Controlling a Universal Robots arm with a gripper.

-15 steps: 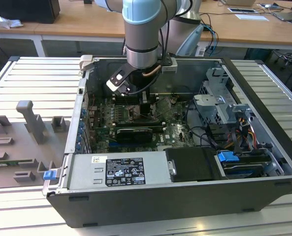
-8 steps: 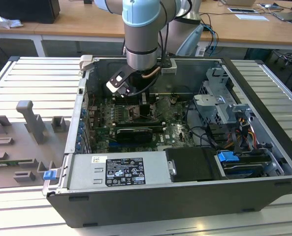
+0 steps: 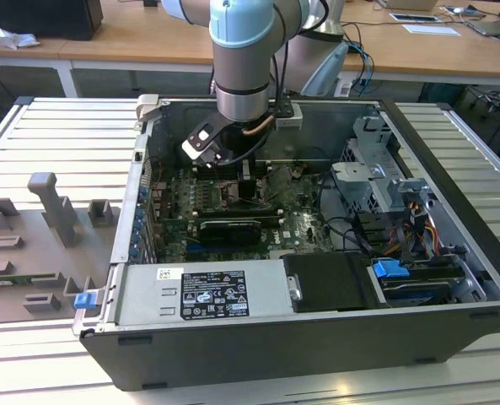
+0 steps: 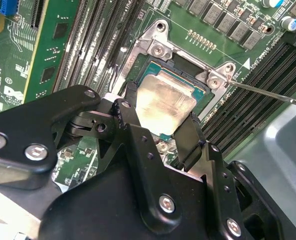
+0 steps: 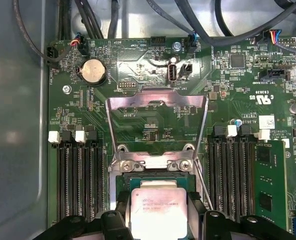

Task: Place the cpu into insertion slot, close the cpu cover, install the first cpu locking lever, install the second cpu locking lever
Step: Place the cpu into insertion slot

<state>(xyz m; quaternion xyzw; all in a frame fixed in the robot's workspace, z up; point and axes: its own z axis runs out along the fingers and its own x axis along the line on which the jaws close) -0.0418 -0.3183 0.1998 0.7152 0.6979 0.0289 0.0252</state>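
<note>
In the first wrist view the pale silver square cpu [image 5: 157, 212] runs off the picture's edge. In the second wrist view the black gripper [image 4: 161, 107] covers one side of the silvery-rimmed insertion slot [image 4: 160, 50].

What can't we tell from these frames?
cpu: near edge cut off at the first wrist view's edge; seating unclear.
insertion slot: contacts covered by the cpu in both wrist views.
locking lever: far end cut off at the second wrist view's edge.
Exterior view: the arm hides the cpu.
</note>
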